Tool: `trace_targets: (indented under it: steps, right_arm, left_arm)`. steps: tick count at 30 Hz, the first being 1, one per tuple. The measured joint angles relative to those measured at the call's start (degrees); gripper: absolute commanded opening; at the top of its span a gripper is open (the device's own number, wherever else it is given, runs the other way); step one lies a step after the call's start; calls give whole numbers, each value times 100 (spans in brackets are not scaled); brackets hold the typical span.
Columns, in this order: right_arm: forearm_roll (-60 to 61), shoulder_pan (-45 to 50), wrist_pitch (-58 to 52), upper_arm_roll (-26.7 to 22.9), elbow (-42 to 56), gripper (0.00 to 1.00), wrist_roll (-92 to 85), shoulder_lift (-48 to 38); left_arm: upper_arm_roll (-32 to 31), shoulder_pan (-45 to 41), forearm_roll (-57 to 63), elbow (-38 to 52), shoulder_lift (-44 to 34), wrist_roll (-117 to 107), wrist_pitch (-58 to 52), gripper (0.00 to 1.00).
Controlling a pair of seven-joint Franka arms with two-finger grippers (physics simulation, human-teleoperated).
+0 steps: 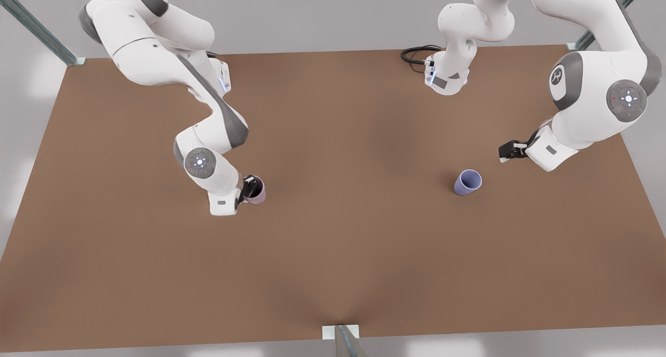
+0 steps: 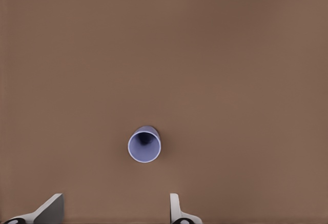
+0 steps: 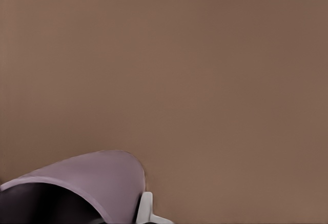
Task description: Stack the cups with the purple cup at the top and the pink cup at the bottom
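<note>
Right gripper (image 1: 252, 187) fingers pinch the pink cup's (image 1: 257, 191) rim wall, one finger (image 3: 145, 208) outside; left gripper (image 1: 506, 151), fingers (image 2: 49, 209) spread, hangs near the purple cup (image 1: 467, 182); both cups likely light, rigid, best wall-gripped.

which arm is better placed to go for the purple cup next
The left. Its open hand hovers near the purple cup, which stands upright on the table. The right hand is far off, straddling the pink cup's wall.
</note>
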Motion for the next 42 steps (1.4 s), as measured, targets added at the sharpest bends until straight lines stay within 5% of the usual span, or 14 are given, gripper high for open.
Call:
trace_targets:
  steps: [7,11,20,21,22,36,38,42]
  right_arm:
    - [-619,3491,-1014,-1489,4568,21,2054,2565]
    - [-674,3946,-1221,-1690,5267,21,3005,3188]
    - [-699,4303,-1112,-1726,5301,22,4511,3507]
    - [-703,4315,-1099,-1727,5302,42,4637,3528]
    - [-716,4320,-1091,-1729,5302,100,4760,3545]
    - [-753,4056,-1031,-1897,5221,100,5937,3273]
    - [-613,3438,-1367,-1746,4620,100,5936,2221]
    - [291,881,-1780,-1676,1943,100,5585,-701]
  left_arm:
    - [-31,-11,21,-64,108,-3,160,100]
    - [-32,-37,27,-267,109,-5,330,100]
    - [7,77,-15,-2772,253,1,2076,100]
    - [38,91,-17,-2988,256,7,2316,100]
    - [89,110,-18,-3163,264,15,2542,100]
    - [165,183,-40,-3859,470,97,4337,100]
    - [166,183,-39,-3859,530,101,4479,100]
    - [167,203,-37,-3863,615,107,4663,100]
